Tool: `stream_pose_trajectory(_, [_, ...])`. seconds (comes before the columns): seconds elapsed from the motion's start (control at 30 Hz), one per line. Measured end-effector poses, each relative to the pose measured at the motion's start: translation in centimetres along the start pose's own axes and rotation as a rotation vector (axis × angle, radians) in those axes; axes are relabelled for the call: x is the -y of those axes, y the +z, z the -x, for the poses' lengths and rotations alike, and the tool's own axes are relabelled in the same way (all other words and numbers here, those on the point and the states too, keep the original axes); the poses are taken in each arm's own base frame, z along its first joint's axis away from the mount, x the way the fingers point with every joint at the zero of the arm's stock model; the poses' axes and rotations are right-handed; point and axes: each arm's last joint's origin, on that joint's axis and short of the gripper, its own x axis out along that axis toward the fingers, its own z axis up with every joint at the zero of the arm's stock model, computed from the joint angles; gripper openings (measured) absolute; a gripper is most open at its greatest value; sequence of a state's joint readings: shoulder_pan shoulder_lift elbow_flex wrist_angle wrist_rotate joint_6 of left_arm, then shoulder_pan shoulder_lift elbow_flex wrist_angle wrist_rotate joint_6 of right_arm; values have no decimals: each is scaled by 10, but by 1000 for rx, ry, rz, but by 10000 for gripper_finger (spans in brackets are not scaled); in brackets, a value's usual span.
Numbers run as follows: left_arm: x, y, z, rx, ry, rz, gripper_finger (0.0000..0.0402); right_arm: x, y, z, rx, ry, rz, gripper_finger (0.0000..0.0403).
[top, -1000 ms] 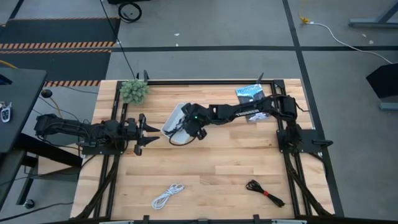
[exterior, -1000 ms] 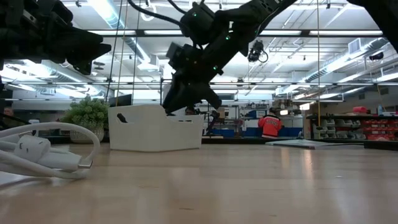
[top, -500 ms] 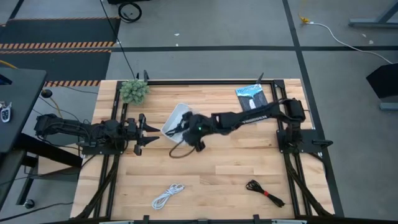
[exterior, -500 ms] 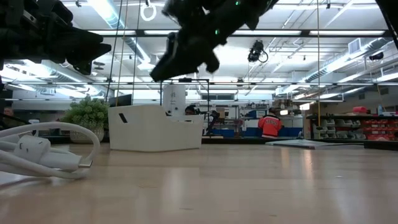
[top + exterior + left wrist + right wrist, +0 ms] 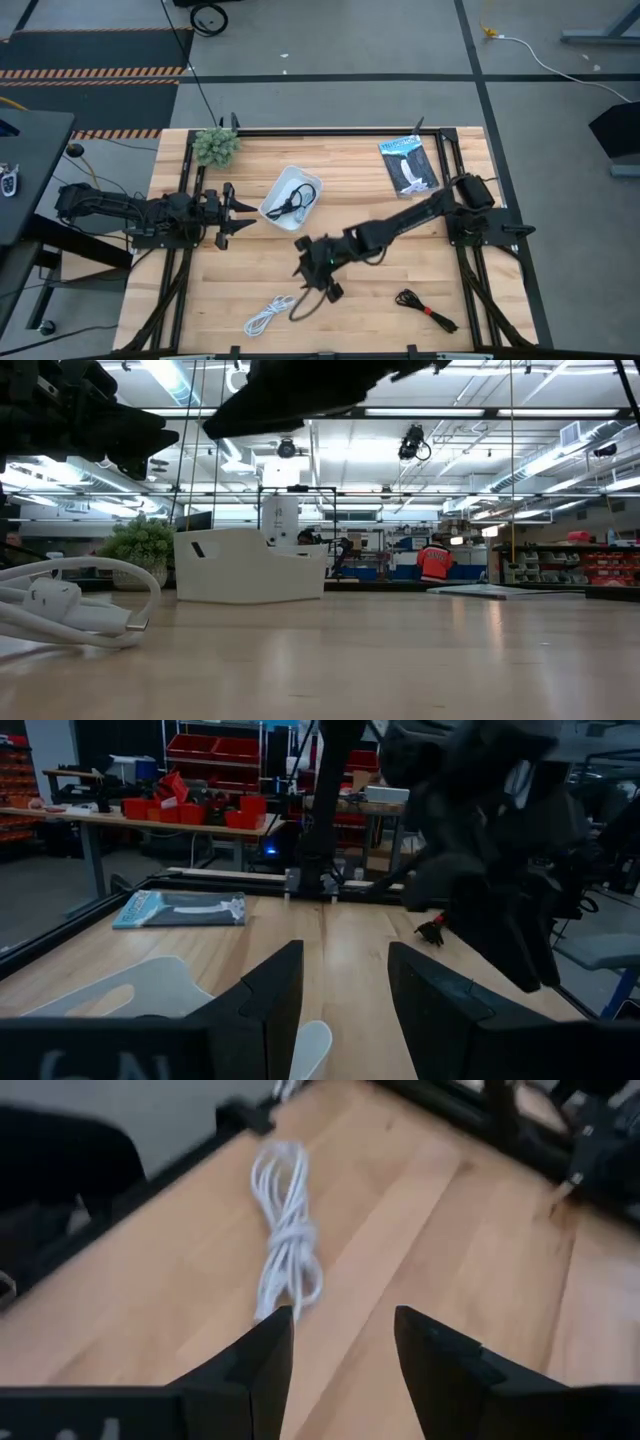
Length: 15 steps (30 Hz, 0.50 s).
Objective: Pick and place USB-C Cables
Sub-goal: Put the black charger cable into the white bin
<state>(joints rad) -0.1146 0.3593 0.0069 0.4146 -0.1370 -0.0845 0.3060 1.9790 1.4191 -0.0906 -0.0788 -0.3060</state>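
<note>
The loose black cable [image 5: 295,203] lies coiled inside the white tray [image 5: 275,189]. On the wood near the table's near edge rests the white cable [image 5: 270,314], which also shows in the right wrist view [image 5: 285,1240] and, close up, in the low view [image 5: 70,605]. The black bundle with a red band [image 5: 426,308] lies near the near-right corner. My right gripper [image 5: 314,280] hovers open above the table's middle, a little short of the white cable [image 5: 340,1350]. Beside the tray's left side, my left gripper [image 5: 238,213] waits open [image 5: 345,990].
A blue-and-white flat packet [image 5: 408,164] lies near the far-right corner. A small green plant [image 5: 216,146] stands at the far-left corner. Black frame rails [image 5: 180,250] run along both sides of the table. Bare wood lies between the white cable and the banded bundle.
My right gripper has swung away from above the tray toward the table's near edge and now hovers close to the white cable. With the arm gone, the loose black cable shows lying inside the tray. The left arm has kept still.
</note>
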Motion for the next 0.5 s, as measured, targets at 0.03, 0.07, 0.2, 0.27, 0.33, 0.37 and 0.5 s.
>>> stream_pose_trajectory(0.03, [0,0,0,0,0,0,156,-4,1,-1,-10,-20,11,183])
stream_pose_trajectory(0.07, [0,0,0,-1,0,0,156,-7,2,-1,-16,-43,21,183])
stream_pose_trajectory(0.2, [0,0,0,0,0,0,156,-14,5,4,-58,-121,47,183])
stream_pose_trajectory(0.27, [0,0,0,0,0,0,156,-16,5,9,-90,-140,50,183])
stream_pose_trajectory(0.33, [0,0,0,-1,0,0,156,-17,5,13,-129,-158,46,183])
stream_pose_trajectory(0.37, [0,0,0,0,0,0,156,-18,4,16,-155,-166,46,183])
stream_pose_trajectory(0.5, [0,0,0,0,0,0,156,-15,1,31,-250,-203,58,182])
